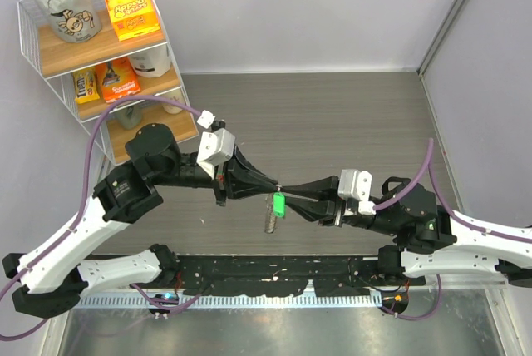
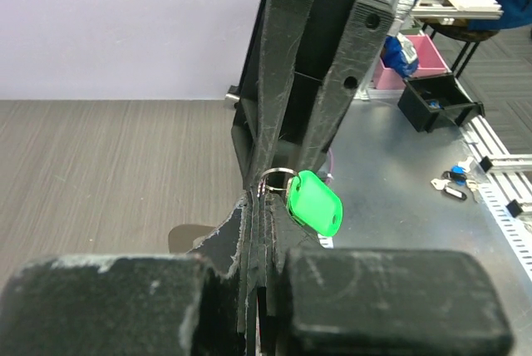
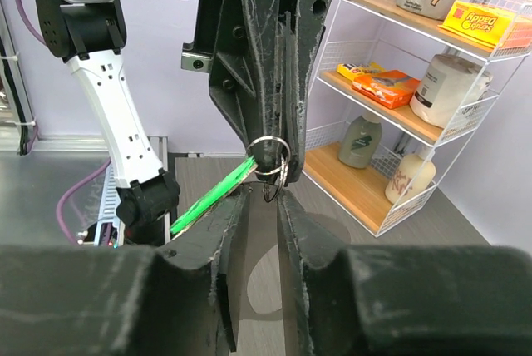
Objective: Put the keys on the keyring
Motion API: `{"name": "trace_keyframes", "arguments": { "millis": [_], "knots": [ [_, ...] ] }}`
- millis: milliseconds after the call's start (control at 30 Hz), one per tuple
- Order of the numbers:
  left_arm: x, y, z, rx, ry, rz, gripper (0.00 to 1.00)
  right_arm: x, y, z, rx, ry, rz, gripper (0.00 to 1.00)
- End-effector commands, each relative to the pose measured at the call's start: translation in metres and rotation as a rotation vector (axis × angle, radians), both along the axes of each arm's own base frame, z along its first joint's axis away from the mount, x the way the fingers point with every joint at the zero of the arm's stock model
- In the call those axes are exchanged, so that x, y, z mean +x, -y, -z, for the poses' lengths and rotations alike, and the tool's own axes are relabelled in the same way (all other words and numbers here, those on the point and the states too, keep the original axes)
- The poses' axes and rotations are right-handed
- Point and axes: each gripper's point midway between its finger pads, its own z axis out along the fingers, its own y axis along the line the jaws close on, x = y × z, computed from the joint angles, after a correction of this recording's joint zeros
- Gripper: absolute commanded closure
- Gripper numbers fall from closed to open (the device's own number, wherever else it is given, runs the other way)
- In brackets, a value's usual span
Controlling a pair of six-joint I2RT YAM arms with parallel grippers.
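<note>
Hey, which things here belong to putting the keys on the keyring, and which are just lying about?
Job: keyring, green key tag, left pincer, right pincer.
Lying about: wire shelf, grey bag, orange box, white jar.

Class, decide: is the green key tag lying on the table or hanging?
Hanging: the green key tag dangles from the keyring pinched where the left gripper and right gripper meet.

Grey wood-grain table, white wire shelf rack

Bright green key tag — keyring silvery; tabletop grey-brown, finely streaked; shelf box orange.
</note>
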Motion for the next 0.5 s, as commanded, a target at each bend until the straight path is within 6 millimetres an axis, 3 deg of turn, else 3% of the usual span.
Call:
{"name": "trace_keyframes", "arguments": {
  "millis": [0,467],
  "knots": [
    [0.017,-0.004,-0.013,-0.049,0.050,-0.113,1.00,-0.004,0.017,-0.031,0.081,0.016,-0.004,0.70],
    [0.038,-0.006,0.001,-0.004,0.065,-0.222,1.00,0.012,0.040,-0.019,0.058,-0.012,0.106,0.51]
  ]
}}
